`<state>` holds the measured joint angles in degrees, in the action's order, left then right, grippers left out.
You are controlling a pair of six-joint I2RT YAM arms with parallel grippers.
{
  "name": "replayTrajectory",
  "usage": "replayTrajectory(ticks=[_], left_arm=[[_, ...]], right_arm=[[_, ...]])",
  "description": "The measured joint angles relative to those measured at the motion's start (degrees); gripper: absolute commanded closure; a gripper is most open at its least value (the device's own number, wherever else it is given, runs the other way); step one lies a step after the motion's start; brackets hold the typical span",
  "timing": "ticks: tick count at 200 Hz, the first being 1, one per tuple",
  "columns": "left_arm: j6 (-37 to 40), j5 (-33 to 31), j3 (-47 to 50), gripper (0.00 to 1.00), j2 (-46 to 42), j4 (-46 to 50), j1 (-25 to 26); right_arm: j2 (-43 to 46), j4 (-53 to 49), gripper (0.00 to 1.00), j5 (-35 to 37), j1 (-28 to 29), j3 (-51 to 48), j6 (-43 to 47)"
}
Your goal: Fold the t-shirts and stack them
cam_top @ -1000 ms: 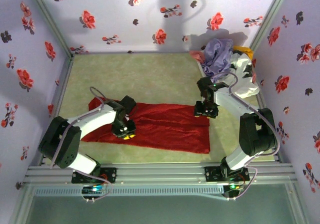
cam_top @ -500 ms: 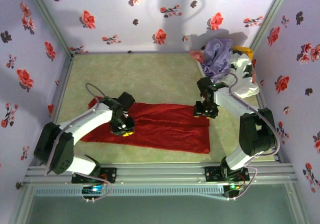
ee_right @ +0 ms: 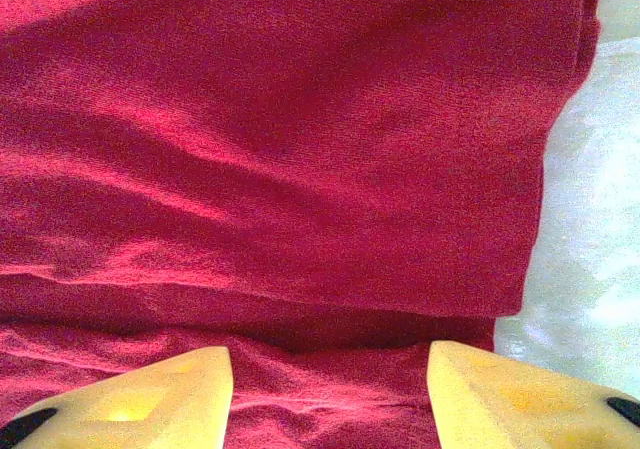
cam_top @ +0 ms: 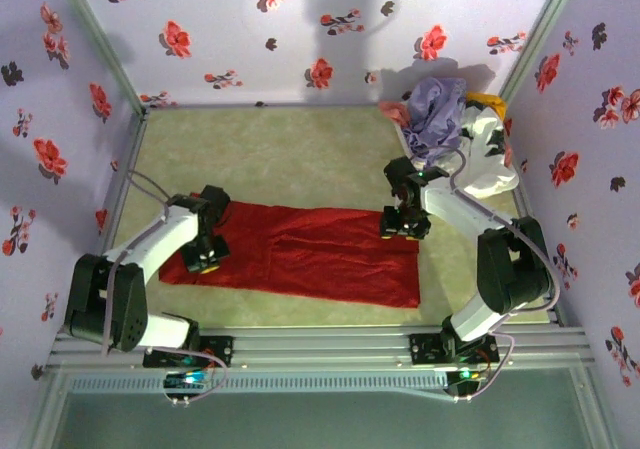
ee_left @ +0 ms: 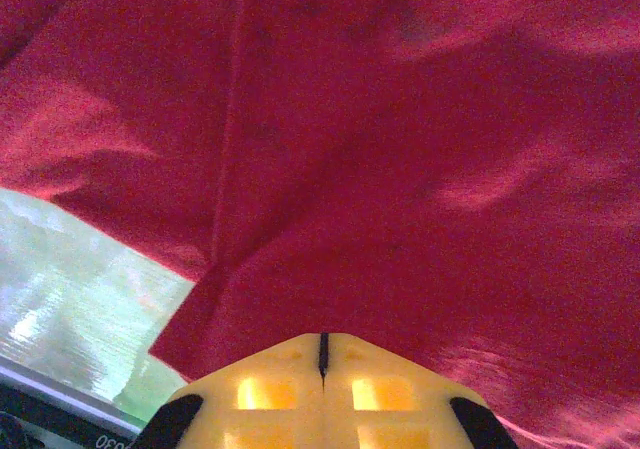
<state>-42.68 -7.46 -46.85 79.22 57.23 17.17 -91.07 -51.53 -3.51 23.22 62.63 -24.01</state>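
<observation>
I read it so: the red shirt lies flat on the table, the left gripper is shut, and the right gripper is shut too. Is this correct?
Not quite: the right gripper is open, its jaws wide apart above the red shirt, as the right wrist view shows. The left gripper is shut.

Deep red shirt (cam_top: 300, 254); lavender shirt (cam_top: 435, 109); yellow fingers (ee_right: 150, 404); red-flowered walls (cam_top: 250, 29).

Top cam: high, behind the near edge, looking down on whole surface (cam_top: 300, 159). Both wrist cams: very close, pointing down at red t-shirt (cam_top: 320, 254), which top also covers.
</observation>
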Motion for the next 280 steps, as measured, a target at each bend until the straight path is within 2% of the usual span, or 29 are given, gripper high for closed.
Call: replayTrajectory(ticks=[69,116,133,145,178,191,235,280], left_arm=[[-0.2,3.9,3.9,1.0,6.7,-2.5,-1.1],[-0.7,3.8,1.7,1.0,0.2,-2.8,-1.1],[-0.9,3.9,0.7,1.0,-2.7,-4.8,-2.1],[-0.9,5.2,0.9,1.0,-2.4,-7.3,-3.8],[-0.9,8.7,1.2,1.0,4.9,-13.3,-6.3],[-0.9,9.5,1.2,1.0,7.1,-15.2,-6.6],[0.5,12.0,-3.5,1.0,12.6,-13.5,-8.8],[5.5,14.0,-20.9,1.0,27.3,-6.7,-12.2]], right_arm=[[0.0,0.0,0.45,-0.1,0.1,0.7,0.0],[0.0,0.0,0.47,-2.1,1.5,1.1,0.0],[0.0,0.0,0.5,-3.2,3.1,1.4,0.0],[0.0,0.1,0.56,-4.3,4.3,1.6,-0.1],[-0.8,1.3,0.78,-7.2,5.6,1.7,-1.0],[-1.6,2.1,0.83,-7.5,5.6,1.7,-1.3],[-3.1,2.6,0.81,-7.5,5.6,1.7,-1.3],[-2.8,1.8,0.8,-7.0,5.6,1.8,-1.3]])
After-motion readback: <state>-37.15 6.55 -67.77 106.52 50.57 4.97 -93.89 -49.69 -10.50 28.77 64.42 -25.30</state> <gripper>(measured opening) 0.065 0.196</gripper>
